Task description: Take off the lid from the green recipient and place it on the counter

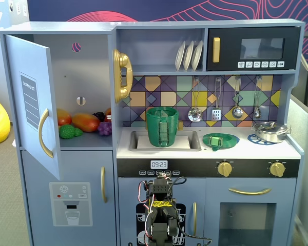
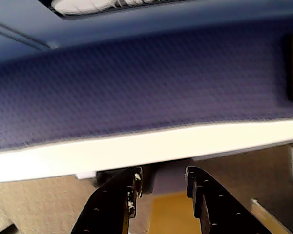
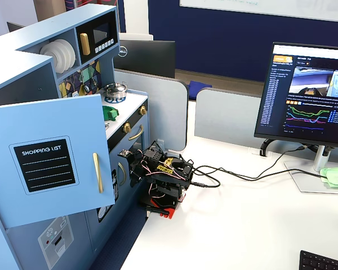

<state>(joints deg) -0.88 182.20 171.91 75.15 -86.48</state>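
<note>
The green recipient [image 1: 161, 126] stands upright in the sink basin with no lid on it. The lid [image 1: 220, 140], a flat green disc with a square knob, lies on the counter [image 1: 277, 150] to the right of the sink, over a blue burner print. It also shows as a green patch on the worktop in a fixed view [image 3: 109, 112], where the open door hides the recipient. My arm [image 1: 159, 215] is folded low in front of the kitchen, well below the counter. My gripper [image 2: 162, 178] is open and empty, facing a blue panel and a white edge.
A silver pot [image 1: 269, 131] sits on the right burner. The fridge door [image 1: 33, 102] stands open at the left, with toy fruit [image 1: 84, 122] inside. The arm's base [image 3: 160, 197] stands on a white desk with cables and a monitor [image 3: 310, 95].
</note>
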